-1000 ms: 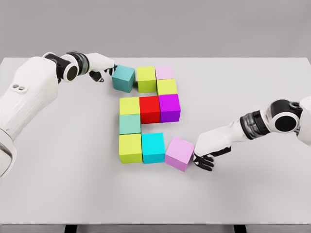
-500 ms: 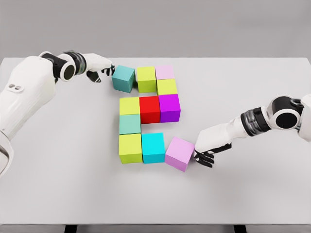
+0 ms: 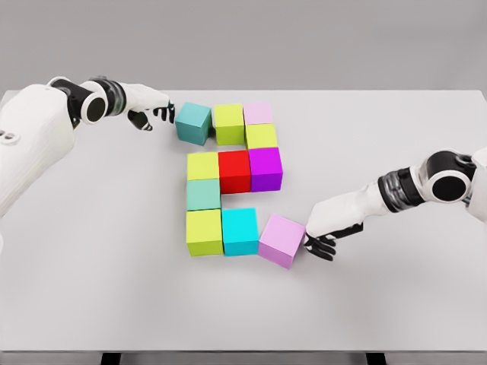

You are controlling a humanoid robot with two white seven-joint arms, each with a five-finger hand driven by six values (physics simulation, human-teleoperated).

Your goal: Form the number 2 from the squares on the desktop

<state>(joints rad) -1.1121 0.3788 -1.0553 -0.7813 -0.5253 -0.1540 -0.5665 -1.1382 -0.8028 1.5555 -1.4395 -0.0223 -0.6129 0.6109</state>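
Coloured cubes lie on the grey table (image 3: 91, 266) in a rough 2 shape. The top row holds a teal cube (image 3: 193, 122), turned askew, a lime cube (image 3: 228, 123) and a pale pink cube (image 3: 258, 112). Below come another lime cube (image 3: 262, 136), a purple cube (image 3: 265, 167), a red cube (image 3: 234, 169), a lime cube (image 3: 203, 165), a mint cube (image 3: 203, 194), a lime cube (image 3: 204, 231) and a cyan cube (image 3: 240, 230). A lilac cube (image 3: 281, 239) sits tilted at the lower right. My right hand (image 3: 319, 242) touches its right side, fingers curled. My left hand (image 3: 157, 112) hovers just left of the teal cube, fingers curled, holding nothing.
The table's front edge (image 3: 243, 351) runs along the bottom of the view, and a plain grey wall stands behind the table.
My left arm has drawn back to the left, and its hand has edged slightly away from the teal cube. The right hand and lilac cube have barely shifted.
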